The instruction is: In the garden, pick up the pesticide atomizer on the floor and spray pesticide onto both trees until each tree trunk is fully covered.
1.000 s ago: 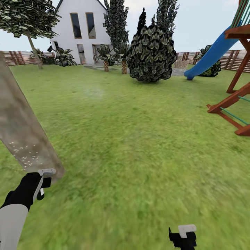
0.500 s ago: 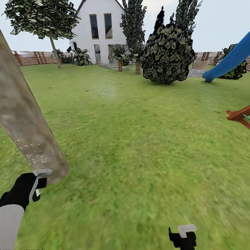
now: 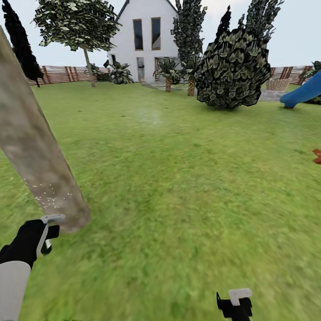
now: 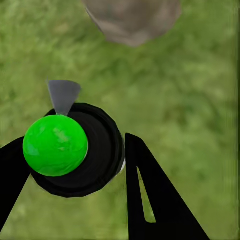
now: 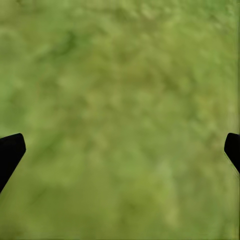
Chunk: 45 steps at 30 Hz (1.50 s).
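left pincer [image 4: 75, 165] closed on the atomizer [image 4: 70, 150], black fingers [image 4: 160, 200] pressing either side of its dark body, green ball on top, grey nozzle toward the trunk [image 4: 132, 20]. in the head view, left pincer [image 3: 44, 236] low at the left, carrying the atomizer [image 3: 50, 232] with its pale head just beside the base of the trunk [image 3: 31, 142], near but apparently not touching. forearm white, wrist black, reaching forward and slightly inward, held low close to the lawn [image 3: 178, 178]

pick-up judged done: atomizer off the floor and in hand. spraying apparently under way on this first tree: a scatter of pale specks on the lower trunk, just above the nozzle, likely spray; the rest of the visible bark bare of specks, so coverage judged far from complete. second tree untouched as far as visible; possibly the leafy one [image 3: 78, 22] by the fence [image 3: 58, 75], well apart, though hard to confirm

right pincer [image 3: 235, 303] low at the lower edge, idle; in its wrist view, right pincer [image 5: 120, 150] spread wide, fingertips [image 5: 10, 150] at the edges, nothing between them, only grass beneath

farther out: bush [image 3: 234, 67], house [image 3: 142, 40], slide [image 3: 305, 91]
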Available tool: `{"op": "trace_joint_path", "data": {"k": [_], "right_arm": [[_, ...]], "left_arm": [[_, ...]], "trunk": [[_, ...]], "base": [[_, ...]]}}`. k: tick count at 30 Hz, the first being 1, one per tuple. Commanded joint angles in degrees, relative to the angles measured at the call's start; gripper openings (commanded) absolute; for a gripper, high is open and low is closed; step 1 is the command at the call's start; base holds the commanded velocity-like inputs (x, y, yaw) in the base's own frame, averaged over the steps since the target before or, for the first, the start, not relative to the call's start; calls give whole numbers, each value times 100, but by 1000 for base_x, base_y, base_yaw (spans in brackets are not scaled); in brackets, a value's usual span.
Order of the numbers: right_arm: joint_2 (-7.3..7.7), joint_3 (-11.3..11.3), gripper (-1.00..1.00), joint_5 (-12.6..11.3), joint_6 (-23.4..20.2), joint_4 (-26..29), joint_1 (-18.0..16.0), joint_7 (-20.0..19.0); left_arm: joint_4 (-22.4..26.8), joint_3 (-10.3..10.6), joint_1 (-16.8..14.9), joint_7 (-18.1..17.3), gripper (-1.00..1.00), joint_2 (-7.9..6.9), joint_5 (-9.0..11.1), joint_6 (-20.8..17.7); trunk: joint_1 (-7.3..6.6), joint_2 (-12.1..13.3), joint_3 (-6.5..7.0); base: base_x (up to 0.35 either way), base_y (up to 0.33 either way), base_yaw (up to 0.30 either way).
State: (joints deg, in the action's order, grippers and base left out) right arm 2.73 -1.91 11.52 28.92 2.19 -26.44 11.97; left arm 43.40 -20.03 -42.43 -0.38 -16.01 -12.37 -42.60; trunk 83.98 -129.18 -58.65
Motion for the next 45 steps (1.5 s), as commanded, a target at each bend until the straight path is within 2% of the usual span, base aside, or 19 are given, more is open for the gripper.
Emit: {"op": "trace_joint_path", "data": {"k": [1, 5, 10, 14, 17, 18, 21, 23, 24, 26, 27, 45], "right_arm": [[1, -20, 100, 60, 8, -5, -2, 33], [1, -20, 100, 60, 8, -2, -2, 33], [0, -20, 100, 60, 8, -6, -2, 33], [-1, -20, 100, 68, 8, -8, -2, 33], [2, -20, 100, 69, 8, -8, -2, 33], [0, -20, 100, 69, 8, -8, -2, 33], [-1, -20, 100, 69, 8, -8, -2, 29], [-1, -17, 100, 69, 8, -8, -2, 29], [-1, -19, 100, 69, 8, -8, -2, 30], [-1, -20, 100, 69, 8, -8, -2, 30], [-1, -20, 100, 69, 8, -5, -2, 31], [8, -20, 100, 69, 8, -8, -2, 31]], "left_arm": [[117, -2, -26, -10, -100, 16, -20, -39], [348, 7, -61, -18, -100, 36, -20, -100], [388, 41, -73, -15, -100, 112, -8, -115], [389, 50, -125, -15, -100, 115, -22, -126], [487, 52, -282, -15, -100, 113, -18, -151], [604, 52, -350, -15, -100, 98, -16, -291], [1006, 74, -622, -47, -100, 85, 4, -1047], [1099, 175, -705, -65, -100, 103, 10, -1149], [1130, 332, -720, -72, -100, 111, 14, -1182], [1150, 506, -692, -82, -100, 115, 26, -1197], [1157, 518, -686, -82, -100, 115, 30, -1196], [1197, 519, -697, -41, -100, 106, 24, -1181]], "trunk": [[0, -2, -5], [0, -2, -5], [0, -2, -5], [0, -2, -5], [0, -2, -5], [0, -2, -5], [0, -2, -5], [0, -2, -5], [0, -2, -5], [0, -2, -5], [0, -2, -5], [0, -2, -5]], "base": [[90, -263, 267], [90, -264, 275], [174, -230, 278], [289, -90, 278], [81, -3, 278], [15, -1, 278], [3, 0, 278], [1, 0, 278], [0, 0, 275], [16, -9, 147], [125, -83, 29], [223, -174, 1]]}}
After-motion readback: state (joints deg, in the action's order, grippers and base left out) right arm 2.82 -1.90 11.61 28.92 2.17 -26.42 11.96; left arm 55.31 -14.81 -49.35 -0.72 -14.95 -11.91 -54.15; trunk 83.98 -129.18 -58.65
